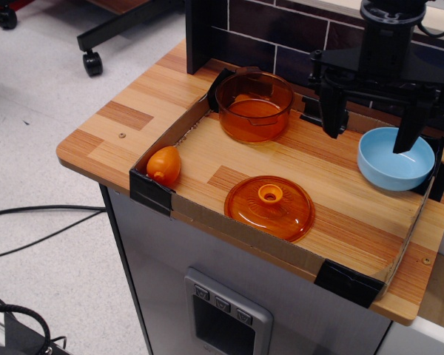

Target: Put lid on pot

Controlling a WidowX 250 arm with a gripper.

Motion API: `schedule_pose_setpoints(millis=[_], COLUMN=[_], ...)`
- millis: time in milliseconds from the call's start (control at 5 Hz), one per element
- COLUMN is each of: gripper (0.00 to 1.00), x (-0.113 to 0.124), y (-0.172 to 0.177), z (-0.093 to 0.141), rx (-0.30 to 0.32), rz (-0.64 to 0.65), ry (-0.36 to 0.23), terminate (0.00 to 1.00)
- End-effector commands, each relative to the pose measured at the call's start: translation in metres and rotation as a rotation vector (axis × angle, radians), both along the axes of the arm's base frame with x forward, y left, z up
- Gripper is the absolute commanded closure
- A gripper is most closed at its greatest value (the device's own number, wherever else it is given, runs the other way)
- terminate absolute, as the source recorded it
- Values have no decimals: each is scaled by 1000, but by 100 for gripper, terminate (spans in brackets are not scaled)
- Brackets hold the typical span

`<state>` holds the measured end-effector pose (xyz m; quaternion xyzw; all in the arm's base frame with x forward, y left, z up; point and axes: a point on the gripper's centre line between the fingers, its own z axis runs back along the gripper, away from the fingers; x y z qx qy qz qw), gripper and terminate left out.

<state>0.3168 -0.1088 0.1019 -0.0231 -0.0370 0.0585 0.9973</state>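
Gripper (372, 118) wide open, empty, above the bowl (395, 159). Lid (270, 206) flat in front of pot (254, 106), apart.

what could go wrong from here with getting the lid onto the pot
The hand hangs open above the blue bowl, away from the lid, so a low sweep across could clip the bowl. The lid's only obvious grip is its small knob; an off-centre pinch may slip. The pot sits in the back corner by the cardboard wall, so a tilted lid might catch its rim.
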Motion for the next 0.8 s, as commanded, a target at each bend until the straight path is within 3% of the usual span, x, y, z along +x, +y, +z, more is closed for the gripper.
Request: schedule_pose_setpoints(millis=[0, 400, 600], gripper=[0, 0, 0], x=[0, -11, -18], y=[0, 40, 60], z=[0, -23, -30], rx=[0, 18, 11], rz=[0, -31, -91], ry=[0, -7, -49], terminate=[0, 0, 0])
